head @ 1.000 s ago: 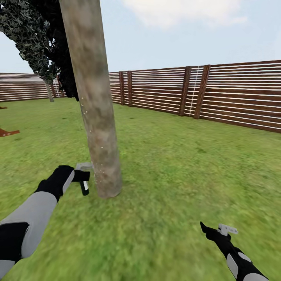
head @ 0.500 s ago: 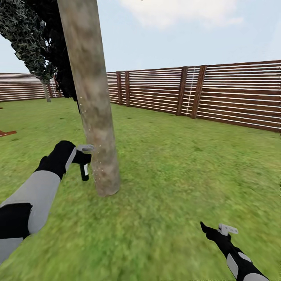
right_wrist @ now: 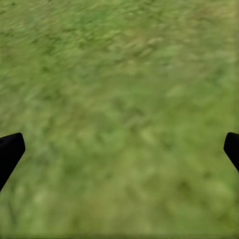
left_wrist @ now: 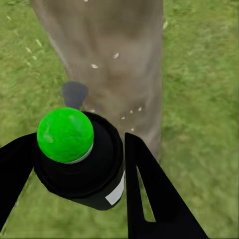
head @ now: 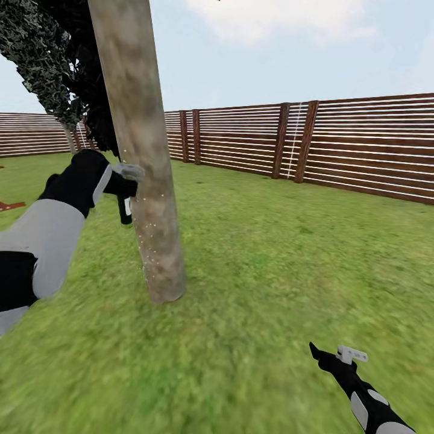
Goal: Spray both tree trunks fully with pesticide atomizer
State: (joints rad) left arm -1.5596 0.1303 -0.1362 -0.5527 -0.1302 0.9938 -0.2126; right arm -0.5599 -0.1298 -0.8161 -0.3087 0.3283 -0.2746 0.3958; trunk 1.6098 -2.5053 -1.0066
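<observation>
A thick grey-brown mottled tree trunk [head: 144, 169] rises from the lawn at left of centre. My left gripper [head: 123, 191] is raised against the trunk's left side, shut on the pesticide atomizer [head: 125, 212], a small dark bottle. In the left wrist view the atomizer [left_wrist: 82, 167] is black with a bright green ball on top, clamped between black fingers [left_wrist: 149, 199]. It faces the trunk [left_wrist: 109, 59], whose bark carries small white flecks. My right gripper [head: 316, 352] hangs low at the right over the grass. In the right wrist view it [right_wrist: 119, 149] is open with nothing between its fingertips.
A brown slat fence [head: 337, 144] rings the lawn behind. A dark conifer crown [head: 54, 60] hangs behind the trunk at upper left, with a thin trunk [head: 70, 140] farther back. A brown wooden piece [head: 9, 206] lies at the left edge. Open grass [head: 289, 253] spreads to the right.
My left arm has lifted the atomizer up along the trunk, from near the base to about mid-height. The right arm has not moved.
</observation>
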